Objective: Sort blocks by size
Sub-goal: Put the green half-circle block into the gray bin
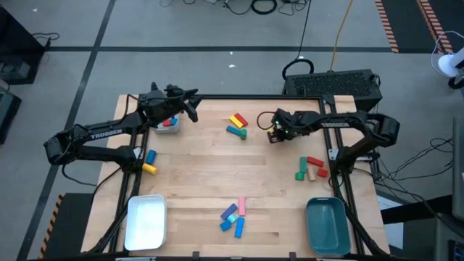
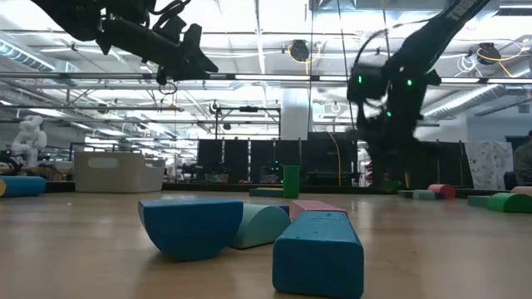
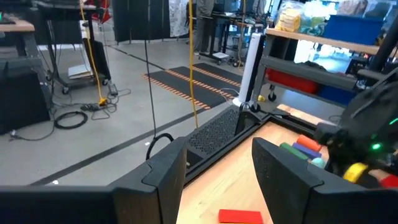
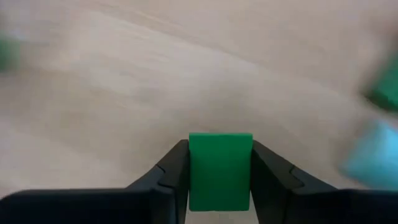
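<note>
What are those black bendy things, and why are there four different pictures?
They are two robot arms at a wooden table, sorting toy blocks. One picture looks down from above, one peeks across the tabletop, and one camera rides on each arm's wrist. The right gripper has its jaws closed on a green block. The left gripper is up in the air with its jaws apart, holding nothing. Little groups of coloured blocks lie around the table, like the blue, pink and teal ones near the front. A white tray and a teal tray wait at the front corners.

Grey concrete floor with hazard-striped mats, loose cables; ceiling strip lights were on.
</note>
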Motion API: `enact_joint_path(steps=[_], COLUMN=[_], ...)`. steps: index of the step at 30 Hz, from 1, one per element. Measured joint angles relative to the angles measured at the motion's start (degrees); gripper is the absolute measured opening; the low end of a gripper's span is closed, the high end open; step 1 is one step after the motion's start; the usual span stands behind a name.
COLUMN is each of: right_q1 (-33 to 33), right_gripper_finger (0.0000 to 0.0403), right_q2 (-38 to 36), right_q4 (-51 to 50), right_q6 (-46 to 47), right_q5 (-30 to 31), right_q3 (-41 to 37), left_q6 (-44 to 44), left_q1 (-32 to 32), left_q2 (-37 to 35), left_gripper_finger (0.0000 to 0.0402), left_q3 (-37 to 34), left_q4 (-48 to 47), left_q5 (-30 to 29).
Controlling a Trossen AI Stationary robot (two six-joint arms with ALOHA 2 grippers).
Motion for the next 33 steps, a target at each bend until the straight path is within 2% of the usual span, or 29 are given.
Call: enact_joint_path(steps=[7, 10, 14, 19, 26, 30, 33], right_q1=[1.81, 1.79, 1.79, 2.27, 4.6, 5.76, 6.01], right_gripper_finger=[0.0108, 0.0108, 0.0108, 0.0108, 0.0108, 0.0108, 0.0108], right_q2=[-6.86, -9.34, -10.13, -8.98, -5.72, -5.03, -5.03], right_q4=[18.01, 26.98, 37.52, 41.96, 44.61, 46.35, 47.09], right_q6=[-9.28, -12.38, -16.45, -19.22, -22.23, -22.7, -22.73], right_q5=[-2.16, -7.16, -16.45, -23.56, -30.3, -31.85, -33.03], right_q3=[0.09, 0.09, 0.09, 0.09, 0.07, 0.07, 0.04], left_q6=[14.52, 15.84, 19.71, 28.33, 45.65, 54.49, 58.02], left_q1=[-1.11, -2.11, -3.81, -7.09, -13.52, -16.34, -18.1], left_q2=[0.98, 3.04, 7.06, 12.91, 20.62, 24.08, 26.19], left_gripper_finger=[0.0185, 0.0185, 0.0185, 0.0185, 0.0185, 0.0185, 0.0185], left_q3=[0.02, 0.04, 0.04, 0.04, 0.04, 1.07, 2.73], left_q4=[-0.82, 0.11, 6.53, 15.44, 27.49, 29.52, 29.95], left_q5=[2.42, 5.18, 7.06, 11.25, 16.39, 18.21, 18.65])
